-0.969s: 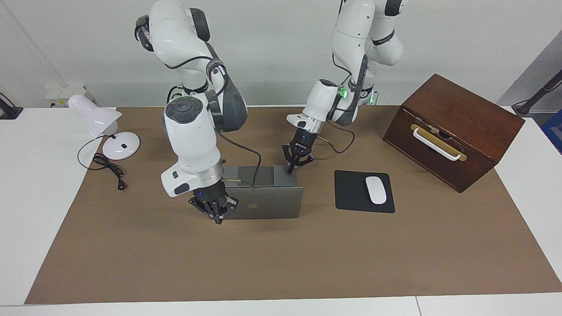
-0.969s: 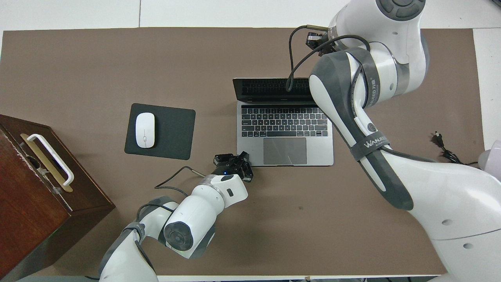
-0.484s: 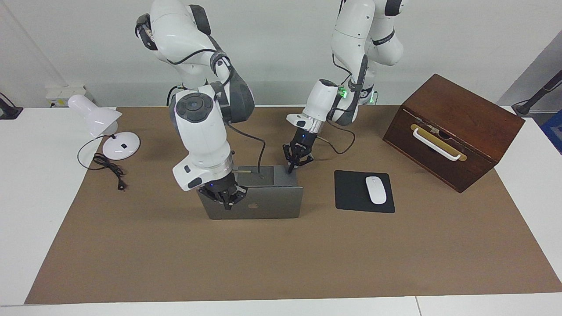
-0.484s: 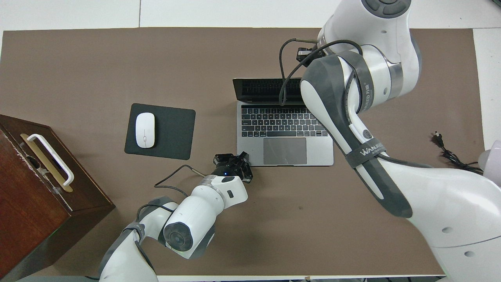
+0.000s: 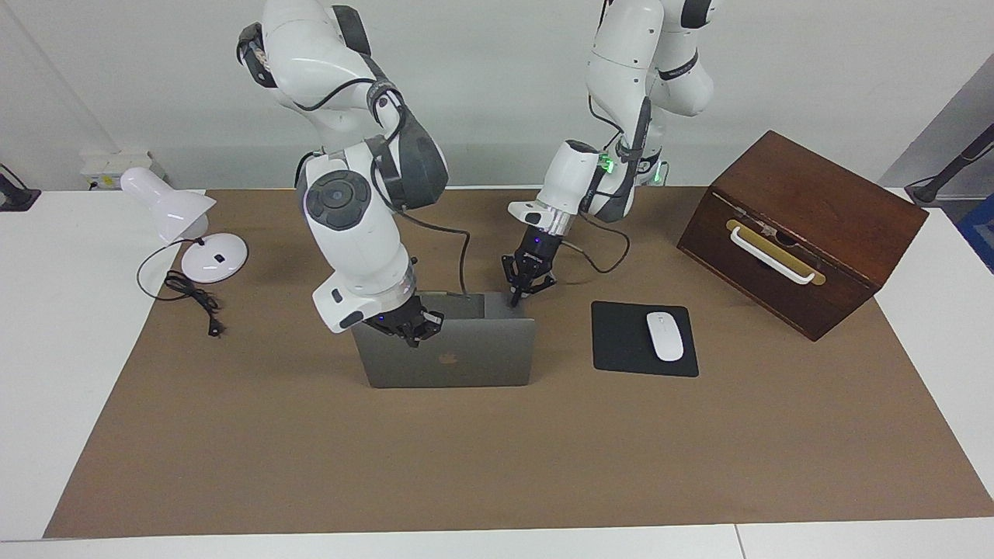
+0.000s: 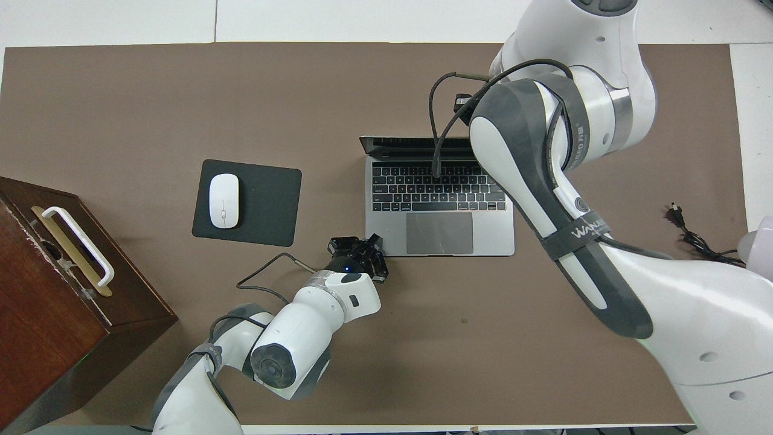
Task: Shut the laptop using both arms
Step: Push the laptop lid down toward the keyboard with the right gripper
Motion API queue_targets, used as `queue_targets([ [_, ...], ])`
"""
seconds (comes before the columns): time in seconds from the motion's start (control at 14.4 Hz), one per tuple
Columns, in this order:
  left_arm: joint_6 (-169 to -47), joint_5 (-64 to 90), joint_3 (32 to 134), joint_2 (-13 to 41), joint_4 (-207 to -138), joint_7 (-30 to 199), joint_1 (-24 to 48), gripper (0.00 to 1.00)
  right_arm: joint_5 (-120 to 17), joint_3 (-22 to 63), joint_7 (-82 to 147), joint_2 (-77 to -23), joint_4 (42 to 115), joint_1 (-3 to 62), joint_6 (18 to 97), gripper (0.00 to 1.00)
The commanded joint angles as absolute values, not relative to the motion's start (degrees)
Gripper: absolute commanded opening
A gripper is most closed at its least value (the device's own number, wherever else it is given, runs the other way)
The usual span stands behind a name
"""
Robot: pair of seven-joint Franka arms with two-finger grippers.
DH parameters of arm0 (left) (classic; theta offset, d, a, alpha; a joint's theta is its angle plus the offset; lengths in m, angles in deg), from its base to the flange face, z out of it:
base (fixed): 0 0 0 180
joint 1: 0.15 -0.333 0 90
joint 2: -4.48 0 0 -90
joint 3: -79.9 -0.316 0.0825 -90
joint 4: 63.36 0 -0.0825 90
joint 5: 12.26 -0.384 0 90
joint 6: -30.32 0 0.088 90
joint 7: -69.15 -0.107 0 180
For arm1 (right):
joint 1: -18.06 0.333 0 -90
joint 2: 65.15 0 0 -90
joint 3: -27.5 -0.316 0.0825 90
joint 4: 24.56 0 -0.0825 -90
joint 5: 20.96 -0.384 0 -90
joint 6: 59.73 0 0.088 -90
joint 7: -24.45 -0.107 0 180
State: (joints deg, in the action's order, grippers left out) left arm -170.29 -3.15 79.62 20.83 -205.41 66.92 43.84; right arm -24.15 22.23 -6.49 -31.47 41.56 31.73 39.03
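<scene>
On the brown mat (image 5: 497,466) I see the laptop (image 5: 466,357), sitting about in the middle of the table. It is partly open. From the facing camera its grey lid (image 5: 481,341) leans toward the robots, and I can see the dark apple mark on it. From the overhead camera I see the keyboard (image 6: 438,188) and the touch pad, and only a thin strip of the screen.

My right gripper (image 5: 410,330) is against the outside of the lid, near its top edge, at the right arm's end of the laptop. Its fingers are pressed together and it holds nothing. From overhead the big white arm hides it, so I only get it from the facing camera.

My left gripper (image 5: 515,297) points down at the laptop's corner nearest the robots, at the left arm's end. Its fingertips are together too, and it holds nothing. The tip looks like it touches the corner of the base, but I cannot be sure.

A black mouse pad (image 5: 621,341) with a white mouse (image 5: 665,335) on it lies beside the laptop, toward the left arm's end. Near that is a brown wooden box (image 5: 800,233). A white lamp (image 5: 182,225) stands at the right arm's end.
</scene>
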Motion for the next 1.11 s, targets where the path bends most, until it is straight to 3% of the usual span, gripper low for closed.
queue_targets([
  [0.0,-170.33,-1.89,78.93,21.18,-207.68,64.23,43.62,0.00,-24.92,21.08,-5.97,-34.12,47.33,30.45,38.79,0.00],
  [0.48,-170.34,-1.89,78.93,21.70,-207.59,63.79,43.53,0.00,-25.79,21.08,-3.60,-34.04,52.52,30.01,40.54,0.00],
  [1.04,-170.42,-2.51,78.84,22.06,-207.51,62.82,42.83,0.00,-25.88,21.08,-2.89,-33.25,59.20,30.01,50.66,0.00],
])
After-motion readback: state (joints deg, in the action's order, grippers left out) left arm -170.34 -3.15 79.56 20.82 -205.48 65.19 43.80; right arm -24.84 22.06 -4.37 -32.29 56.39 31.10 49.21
